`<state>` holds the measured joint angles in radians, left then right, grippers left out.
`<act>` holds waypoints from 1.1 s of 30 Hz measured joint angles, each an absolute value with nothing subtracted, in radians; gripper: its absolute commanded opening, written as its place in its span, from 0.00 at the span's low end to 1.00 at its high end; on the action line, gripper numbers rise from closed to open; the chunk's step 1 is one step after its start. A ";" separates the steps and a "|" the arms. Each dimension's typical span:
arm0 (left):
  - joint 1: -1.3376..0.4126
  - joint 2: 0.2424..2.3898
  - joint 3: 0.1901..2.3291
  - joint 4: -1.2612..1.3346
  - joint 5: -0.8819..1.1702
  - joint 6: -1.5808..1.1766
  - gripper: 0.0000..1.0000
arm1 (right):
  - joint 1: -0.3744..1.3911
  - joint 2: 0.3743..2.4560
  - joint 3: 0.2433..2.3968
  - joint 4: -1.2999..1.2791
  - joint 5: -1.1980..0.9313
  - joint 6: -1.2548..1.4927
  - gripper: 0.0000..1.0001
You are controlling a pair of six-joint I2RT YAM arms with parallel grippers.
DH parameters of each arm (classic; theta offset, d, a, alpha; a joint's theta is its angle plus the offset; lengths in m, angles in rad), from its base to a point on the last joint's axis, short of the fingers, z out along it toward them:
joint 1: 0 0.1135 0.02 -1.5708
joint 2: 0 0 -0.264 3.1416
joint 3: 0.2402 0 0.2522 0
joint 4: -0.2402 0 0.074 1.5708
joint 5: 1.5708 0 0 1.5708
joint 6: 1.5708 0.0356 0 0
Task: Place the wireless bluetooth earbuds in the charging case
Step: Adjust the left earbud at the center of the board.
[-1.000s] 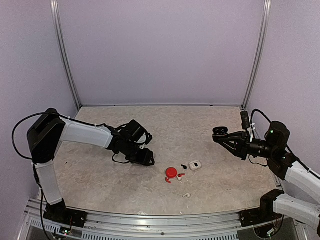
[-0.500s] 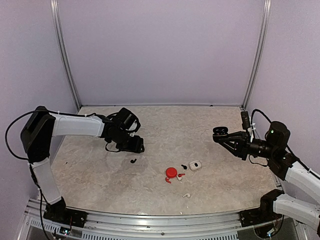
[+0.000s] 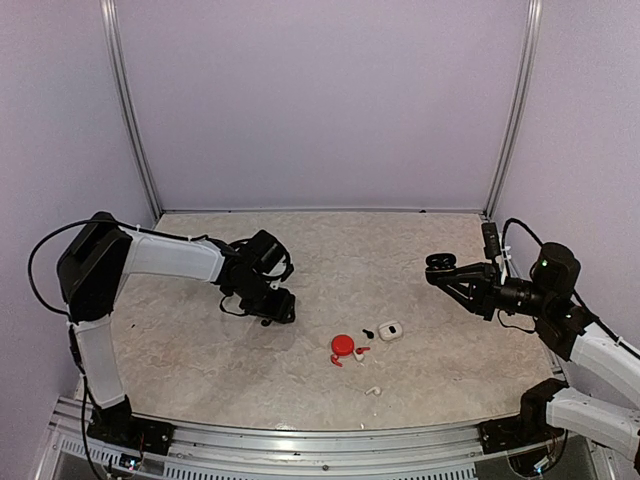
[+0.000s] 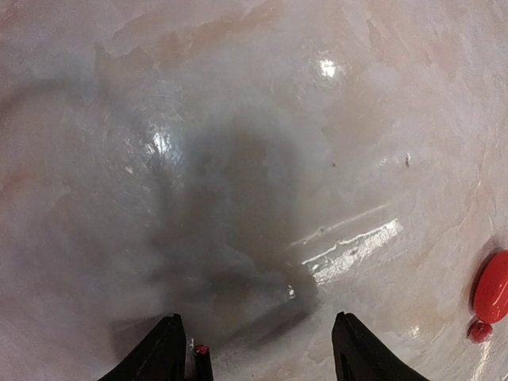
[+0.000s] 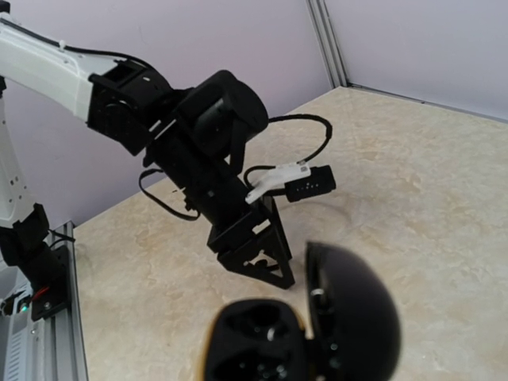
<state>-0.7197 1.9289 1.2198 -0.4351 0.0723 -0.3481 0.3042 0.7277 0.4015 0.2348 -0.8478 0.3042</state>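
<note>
Earbuds (image 3: 368, 333) lie loose on table (image 3: 190, 350) beside red case (image 3: 343, 344) and white case (image 3: 390, 330). Left gripper (image 3: 279, 313) spread, tips low over table. Right gripper (image 3: 440, 268) pinches open black case (image 5: 317, 325), held aloft

Beige marbled table (image 3: 400, 250), glossy with glare in left wrist view. Lavender walls (image 3: 320, 100) on three sides. Metal posts (image 3: 131, 110) at back corners. Slotted rail (image 3: 320, 450) along near edge.

Marble-patterned surface (image 4: 357, 119), smooth and glossy, with bright glare streaks. The red case (image 4: 492, 287) is shiny, smooth plastic. The open black charging case (image 5: 349, 317) is smooth plastic, seemingly satin, though blurred. The left end effector (image 4: 258, 359) is matt black plastic.
</note>
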 measured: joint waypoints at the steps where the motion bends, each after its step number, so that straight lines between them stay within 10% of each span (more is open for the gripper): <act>1: -0.725 1.929 1.220 -0.437 0.070 -0.345 0.63 | 0.304 0.728 0.402 0.234 -0.848 0.304 0.00; 33: -0.836 1.760 1.126 -0.534 0.026 -0.370 0.64 | 0.304 0.740 0.402 0.236 -0.848 0.304 0.00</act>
<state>-0.8356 1.7603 1.1259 -0.5343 0.0261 -0.3702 0.3038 0.7399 0.4015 0.2356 -0.8478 0.3042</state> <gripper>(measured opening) 0.638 0.234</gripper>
